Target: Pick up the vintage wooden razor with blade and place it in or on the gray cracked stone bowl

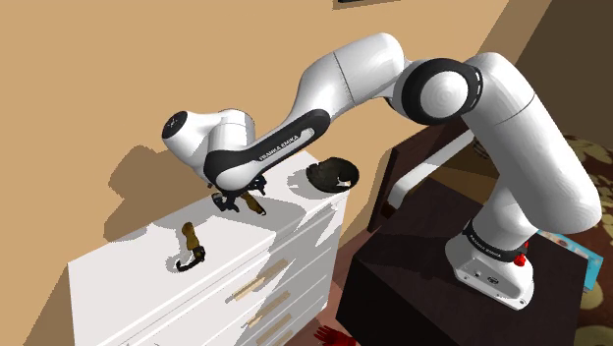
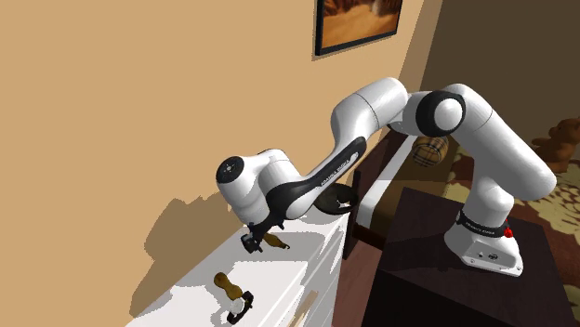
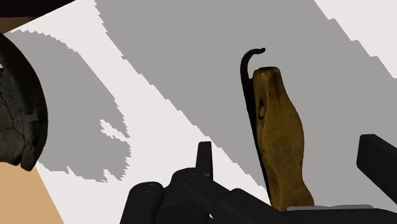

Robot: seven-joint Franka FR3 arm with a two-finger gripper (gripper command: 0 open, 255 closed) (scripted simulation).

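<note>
Claw: black two-finger gripper (image 1: 237,203) hangs low over the top of a white dresser (image 1: 128,280), pointing downward; its fingers (image 3: 377,159) stand wide apart and clasp nothing; it sits at the end of the white arm (image 1: 344,79), which reaches in from the shoulder view's right.
Razor: wooden razor (image 3: 280,127) lies flat on the dresser top, in the gap between the two fingers; neither finger visibly touches it; the handle is brown and grained, with a thin black blade along one side that ends in a small hooked tail; in the shoulder view it pokes out from under the gripper toward that view's right.
Bowl: dark grey cracked bowl (image 1: 318,179) sits on the same dresser top, at its far end, up and to the right of the gripper in the shoulder view; it is apart from the razor; its cracked side shows off to one side of the gripper in the wrist view.
Other tool: second brown-handled tool (image 1: 189,243) with a black curved end lies on the dresser top, down and to the left of the gripper in the shoulder view, apart from the razor.
Dresser: its drawer fronts carry pale wooden pulls.
Stand: dark stand (image 1: 413,285) carries the arm's base, near the dresser.
Wall: tan wall (image 1: 88,79) rises behind the dresser; a dark-framed picture (image 2: 358,23) hangs high on it in the second exterior view.
</note>
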